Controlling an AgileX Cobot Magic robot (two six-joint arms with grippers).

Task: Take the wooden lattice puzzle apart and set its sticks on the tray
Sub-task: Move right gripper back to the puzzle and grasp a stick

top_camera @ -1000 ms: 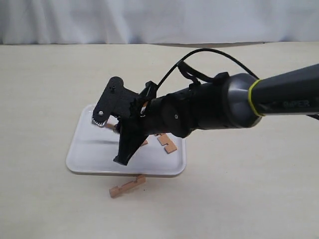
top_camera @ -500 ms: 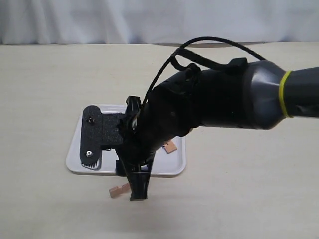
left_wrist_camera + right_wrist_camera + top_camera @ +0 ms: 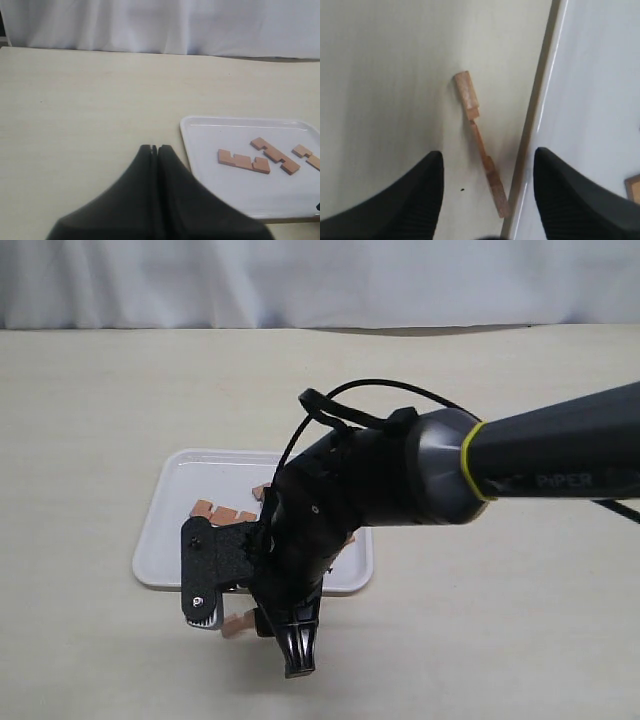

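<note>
Black ribbed fingers (image 3: 431, 200) of my right gripper (image 3: 489, 152) stand wide apart and hold nothing. One stick (image 3: 479, 142) lies between them on the pale table (image 3: 380, 75), just beside the near rim of the white tray (image 3: 540, 120); I cannot tell whether it touches the rim. My left gripper (image 3: 154, 149) is pressed together and empty, left of the tray. Three more sticks (image 3: 243, 161) lie on the tray, the rightmost cut off at the picture's edge. In the exterior view my right arm (image 3: 400, 480) hides most of them.
</note>
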